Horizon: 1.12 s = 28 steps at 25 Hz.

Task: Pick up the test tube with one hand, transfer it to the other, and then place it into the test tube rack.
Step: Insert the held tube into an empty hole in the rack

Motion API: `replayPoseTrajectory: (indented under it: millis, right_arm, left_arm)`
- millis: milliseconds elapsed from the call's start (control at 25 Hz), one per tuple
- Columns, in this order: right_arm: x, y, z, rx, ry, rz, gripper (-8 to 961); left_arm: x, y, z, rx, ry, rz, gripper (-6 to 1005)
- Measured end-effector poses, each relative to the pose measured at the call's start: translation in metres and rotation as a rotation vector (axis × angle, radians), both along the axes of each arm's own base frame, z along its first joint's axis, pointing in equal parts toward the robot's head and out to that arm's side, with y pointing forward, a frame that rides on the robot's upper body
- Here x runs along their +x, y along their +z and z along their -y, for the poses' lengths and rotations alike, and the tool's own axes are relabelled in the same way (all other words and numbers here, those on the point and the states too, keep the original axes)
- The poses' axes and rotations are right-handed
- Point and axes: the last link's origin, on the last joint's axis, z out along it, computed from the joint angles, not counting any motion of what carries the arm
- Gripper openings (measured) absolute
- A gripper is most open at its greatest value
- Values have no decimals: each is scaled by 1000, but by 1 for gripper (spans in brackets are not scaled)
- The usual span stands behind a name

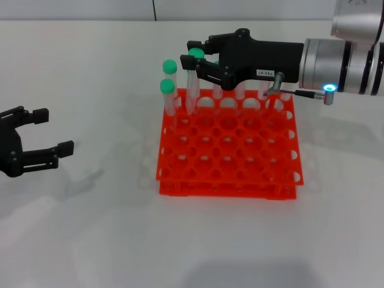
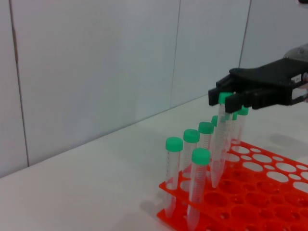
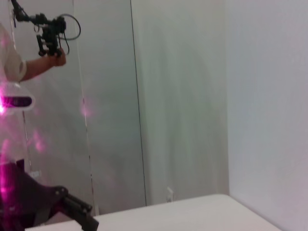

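At the left edge of the head view the left tool (image 1: 45,144) rests low over the white table (image 1: 90,228), its two black fingers spread with nothing between them; its body is cut off by the frame edge, so the arm behind it is not seen.

Further right stands the orange-red test tube rack (image 1: 228,150), with green-capped tubes in its far-left holes — two of them (image 1: 168,90) stand clear at the corner. More tubes run along the far row, but the right tool hides their caps from the head camera; the left wrist view shows several standing there (image 2: 190,159), their lower ends sunk into the rack.

Above the rack's far edge the right tool (image 1: 201,63), black with a small white label, reaches in from the right on a silver wrist with a lit ring. Its fingers are pinched on the test tube (image 2: 220,139) just under the green cap. The tube hangs slightly tilted, its rounded tip just above or at the rack's top tier — whether it has entered a hole cannot be told.

The right wrist view shows only walls, part of a person (image 3: 29,62) at the top corner, and the dark left tool (image 3: 72,211) low down.
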Motion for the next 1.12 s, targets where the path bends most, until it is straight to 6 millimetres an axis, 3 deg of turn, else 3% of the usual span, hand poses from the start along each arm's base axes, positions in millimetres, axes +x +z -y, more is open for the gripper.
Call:
replayPoseTrajectory:
  millis: [1120]
  right_arm:
    - [8, -18, -1, 3, -45, 101, 266]
  left_arm:
    - [-3, -14, -6, -29, 15, -13, 881]
